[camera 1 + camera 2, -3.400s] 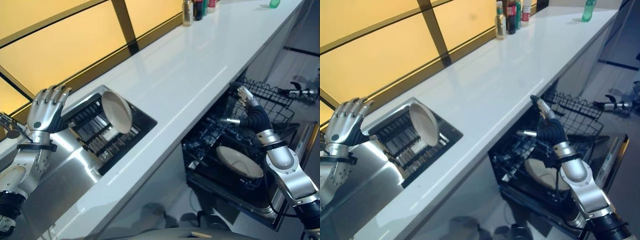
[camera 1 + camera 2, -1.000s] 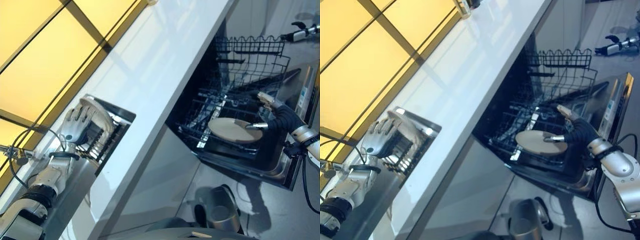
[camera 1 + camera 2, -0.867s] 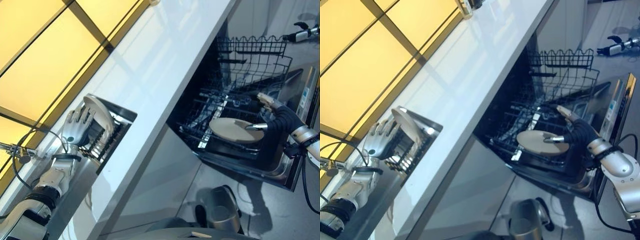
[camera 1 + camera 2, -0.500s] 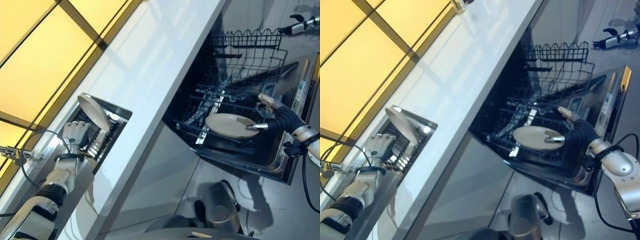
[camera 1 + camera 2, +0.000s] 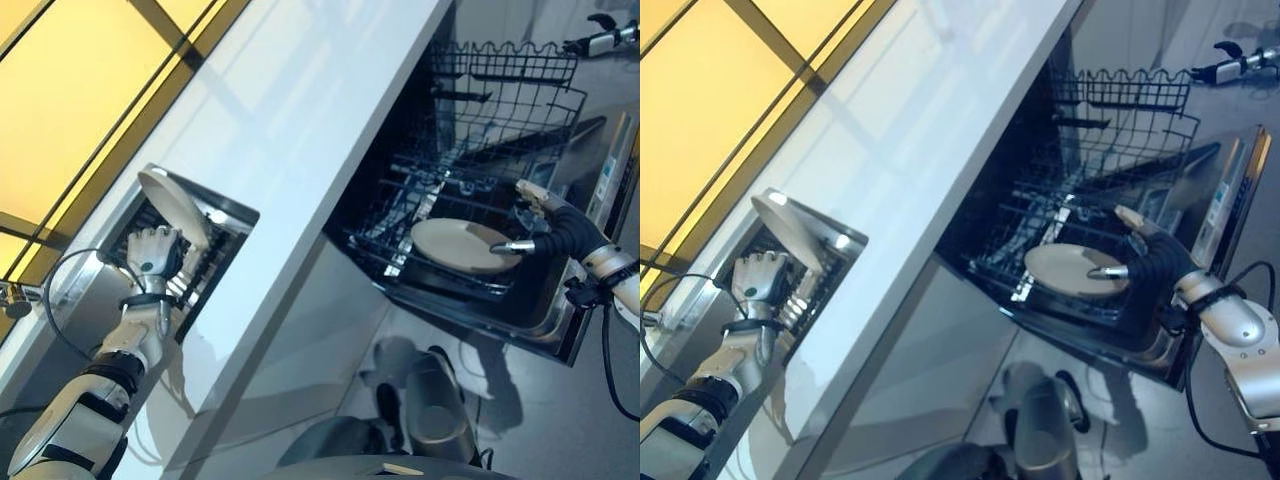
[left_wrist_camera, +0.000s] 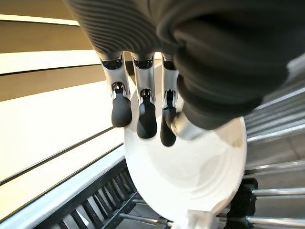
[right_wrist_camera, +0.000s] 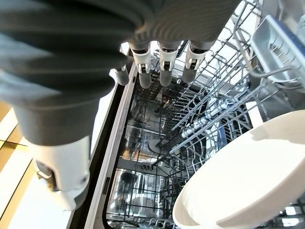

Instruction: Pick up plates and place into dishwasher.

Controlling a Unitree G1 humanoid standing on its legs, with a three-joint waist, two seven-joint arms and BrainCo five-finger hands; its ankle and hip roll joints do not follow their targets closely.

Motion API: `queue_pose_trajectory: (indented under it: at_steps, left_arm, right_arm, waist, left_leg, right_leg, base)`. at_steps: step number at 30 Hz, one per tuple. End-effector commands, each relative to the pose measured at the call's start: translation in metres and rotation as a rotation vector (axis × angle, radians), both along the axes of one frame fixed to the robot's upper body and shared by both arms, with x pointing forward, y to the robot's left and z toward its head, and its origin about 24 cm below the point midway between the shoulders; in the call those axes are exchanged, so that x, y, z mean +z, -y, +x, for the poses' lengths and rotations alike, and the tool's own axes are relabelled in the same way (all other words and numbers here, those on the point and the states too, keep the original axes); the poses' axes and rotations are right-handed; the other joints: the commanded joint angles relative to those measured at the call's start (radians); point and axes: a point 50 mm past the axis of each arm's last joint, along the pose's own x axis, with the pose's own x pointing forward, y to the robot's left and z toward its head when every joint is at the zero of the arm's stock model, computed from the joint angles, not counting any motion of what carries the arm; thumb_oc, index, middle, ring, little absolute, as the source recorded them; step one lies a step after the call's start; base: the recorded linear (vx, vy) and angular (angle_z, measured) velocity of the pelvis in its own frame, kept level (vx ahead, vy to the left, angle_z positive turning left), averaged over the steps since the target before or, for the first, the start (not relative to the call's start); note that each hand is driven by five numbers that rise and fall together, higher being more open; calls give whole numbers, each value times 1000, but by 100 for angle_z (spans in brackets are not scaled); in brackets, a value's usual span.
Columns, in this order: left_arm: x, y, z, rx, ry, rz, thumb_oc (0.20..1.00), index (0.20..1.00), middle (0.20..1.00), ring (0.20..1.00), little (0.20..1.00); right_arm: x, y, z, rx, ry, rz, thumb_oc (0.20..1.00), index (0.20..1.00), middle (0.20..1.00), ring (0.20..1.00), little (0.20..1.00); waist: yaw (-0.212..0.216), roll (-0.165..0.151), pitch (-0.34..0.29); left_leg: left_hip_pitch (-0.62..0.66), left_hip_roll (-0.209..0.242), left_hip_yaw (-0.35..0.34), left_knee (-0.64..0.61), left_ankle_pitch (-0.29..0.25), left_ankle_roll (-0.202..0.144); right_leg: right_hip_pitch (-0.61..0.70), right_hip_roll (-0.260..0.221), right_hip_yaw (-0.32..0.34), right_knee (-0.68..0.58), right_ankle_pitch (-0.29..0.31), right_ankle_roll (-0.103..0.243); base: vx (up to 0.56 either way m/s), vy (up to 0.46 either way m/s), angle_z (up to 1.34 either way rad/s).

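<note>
A white plate (image 5: 176, 204) stands on edge in the sink's drying rack (image 5: 216, 262). My left hand (image 5: 150, 256) is just below it, nearly closed, with its fingers (image 6: 147, 119) reaching over the near rim of that plate (image 6: 190, 171); no grip shows. A second white plate (image 5: 462, 245) lies tilted in the dishwasher's lower rack (image 5: 398, 215). My right hand (image 5: 560, 228) hovers at its right edge, open, fingers (image 7: 164, 67) straight above the rack and apart from the plate (image 7: 248, 176).
The white counter (image 5: 300, 120) runs between sink and dishwasher. The upper wire rack (image 5: 510, 95) is pulled out behind the lower one, and the open door (image 5: 598, 205) lies to the right. Another robot's hand shows at the far right.
The camera has swung. My left hand has dropped from the left of the standing plate to below its rim. My right hand stays beside the plate in the dishwasher.
</note>
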Motion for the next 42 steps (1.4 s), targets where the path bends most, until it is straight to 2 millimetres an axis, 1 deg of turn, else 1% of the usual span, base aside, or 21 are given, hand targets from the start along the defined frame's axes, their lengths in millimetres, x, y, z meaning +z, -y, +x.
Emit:
queue_pose_trajectory:
  at_steps: [1, 6, 9, 11, 14, 16, 17, 21, 25, 27, 30, 34, 36, 37, 38, 40, 41, 42]
  left_arm:
    - [26, -31, -3, 124, 137, -39, 1000, 1000, 1000, 1000, 1000]
    - [27, -31, -4, 123, 174, -189, 1000, 1000, 1000, 1000, 1000]
    - [25, -32, -9, 126, 177, -211, 1000, 1000, 1000, 1000, 1000]
    - [24, -36, -13, 140, 178, -224, 1000, 1000, 1000, 1000, 1000]
    - [24, -40, -19, 150, 171, -219, 1000, 1000, 1000, 1000, 1000]
    - [23, -42, -21, 152, 163, -214, 1000, 1000, 1000, 1000, 1000]
    - [21, -43, -22, 152, 152, -209, 1000, 1000, 1000, 1000, 1000]
    - [20, -48, -27, 155, 115, -174, 1000, 1000, 1000, 1000, 1000]
    - [22, -56, -33, 162, 96, -149, 1000, 1000, 1000, 1000, 1000]
    - [23, -58, -36, 160, 93, -137, 1000, 1000, 1000, 1000, 1000]
    - [27, -62, -39, 162, 109, -120, 1000, 1000, 1000, 1000, 1000]
    - [46, -71, -38, 155, 149, -87, 1000, 1000, 1000, 1000, 1000]
    - [63, -75, -34, 145, 192, -64, 1000, 1000, 1000, 1000, 1000]
    - [67, -76, -33, 145, 201, -60, 1000, 1000, 1000, 1000, 1000]
    - [88, -79, -27, 136, 252, -36, 1000, 1000, 1000, 1000, 1000]
    - [118, -84, -19, 133, 326, 3, 1000, 1000, 1000, 1000, 1000]
    - [143, -86, -15, 136, 381, 27, 1000, 1000, 1000, 1000, 1000]
    - [160, -87, -12, 139, 416, 44, 1000, 1000, 1000, 1000, 1000]
  right_arm:
    - [20, -13, -5, 84, 159, 17, 1000, 1000, 1000, 1000, 1000]
    - [10, -25, -6, 114, 163, 20, 1000, 1000, 1000, 1000, 1000]
    - [11, -31, -8, 140, 182, 25, 1000, 1000, 1000, 1000, 1000]
    - [11, -34, -8, 159, 192, 30, 1000, 1000, 1000, 1000, 1000]
    - [12, -38, -7, 184, 194, 57, 1000, 1000, 1000, 1000, 1000]
    - [12, -41, -5, 195, 189, 64, 1000, 1000, 1000, 1000, 1000]
    - [12, -43, -3, 209, 183, 71, 1000, 1000, 1000, 1000, 1000]
    - [6, -49, 1, 231, 144, 84, 1000, 1000, 1000, 1000, 1000]
    - [3, -46, 1, 232, 96, 90, 1000, 1000, 1000, 1000, 1000]
    - [2, -43, 1, 223, 81, 90, 1000, 1000, 1000, 1000, 1000]
    - [1, -43, 4, 209, 77, 93, 1000, 1000, 1000, 1000, 1000]
    - [-8, -46, 6, 189, 75, 102, 1000, 1000, 1000, 1000, 1000]
    - [-12, -50, 7, 178, 91, 109, 1000, 1000, 1000, 1000, 1000]
    - [-13, -51, 8, 176, 95, 111, 1000, 1000, 1000, 1000, 1000]
    - [-14, -56, 11, 168, 119, 131, 1000, 1000, 1000, 1000, 1000]
    - [-12, -65, 17, 168, 165, 163, 1000, 1000, 1000, 1000, 1000]
    - [-10, -72, 22, 172, 202, 179, 1000, 1000, 1000, 1000, 1000]
    - [-6, -77, 26, 176, 223, 189, 1000, 1000, 1000, 1000, 1000]
  waist:
    - [45, -36, -106]
    - [67, -49, -151]
    - [81, -67, -179]
    - [94, -90, -203]
    - [120, -134, -242]
    - [131, -153, -257]
    - [143, -170, -269]
    - [165, -203, -299]
    - [178, -224, -304]
    - [185, -233, -294]
    - [195, -245, -262]
    - [208, -264, -211]
    - [218, -279, -176]
    - [221, -283, -171]
    - [228, -305, -133]
    - [236, -334, -85]
    - [240, -354, -53]
    - [242, -365, -35]
  left_leg:
    - [-85, -13, 7, 26, 59, -29]
    - [-42, -8, -18, -1, 48, -31]
    - [-22, -3, -38, -23, 47, -30]
    - [-10, 3, -56, -40, 45, -29]
    - [1, 10, -81, -49, 38, -26]
    - [6, 13, -90, -48, 33, -24]
    - [10, 16, -94, -46, 27, -23]
    - [23, 22, -108, -42, 10, -20]
    - [29, 30, -115, -42, 4, -19]
    - [25, 34, -118, -37, 3, -17]
    - [7, 40, -112, -26, 2, -11]
    - [-31, 46, -96, 3, -2, 3]
    - [-71, 50, -84, 29, -5, 11]
    - [-82, 51, -80, 35, -6, 12]
    - [-123, 56, -71, 55, -7, 16]
    - [-192, 63, -60, 91, -10, 19]
    - [-239, 70, -54, 111, -12, 22]
    - [-268, 74, -50, 121, -13, 23]
  right_leg:
    - [70, 21, -9, -182, 106, 29]
    - [141, 9, -46, -223, 90, 30]
    - [178, 13, -58, -251, 85, 31]
    - [202, 21, -64, -269, 82, 31]
    - [231, 33, -72, -289, 86, 30]
    - [245, 39, -75, -299, 87, 29]
    - [255, 43, -78, -306, 88, 27]
    - [282, 57, -72, -320, 92, 26]
    - [296, 65, -68, -335, 89, 25]
    - [294, 69, -67, -338, 84, 24]
    - [272, 74, -64, -330, 83, 25]
    - [233, 86, -49, -314, 93, 31]
    - [197, 92, -39, -300, 103, 36]
    - [186, 94, -36, -297, 106, 37]
    - [149, 103, -27, -289, 119, 37]
    - [93, 114, -19, -275, 134, 38]
    - [55, 123, -18, -267, 146, 39]
    - [29, 129, -17, -263, 153, 40]
  base:
    - [-71, -60, 19]
    - [-105, -86, 21]
    - [-137, -110, 12]
    - [-141, -160, 18]
    - [-124, -187, 10]
    - [-86, -152, 11]
    - [-67, -130, 10]
    - [19, -82, 0]
    - [110, -22, -3]
    - [100, 2, -2]
    - [72, 17, -5]
    - [57, -9, -11]
    - [-17, -36, -19]
    - [-95, -99, -16]
    - [-160, -149, -9]
    - [-252, -176, -10]
    - [-291, -135, -18]
    - [-363, -122, -15]
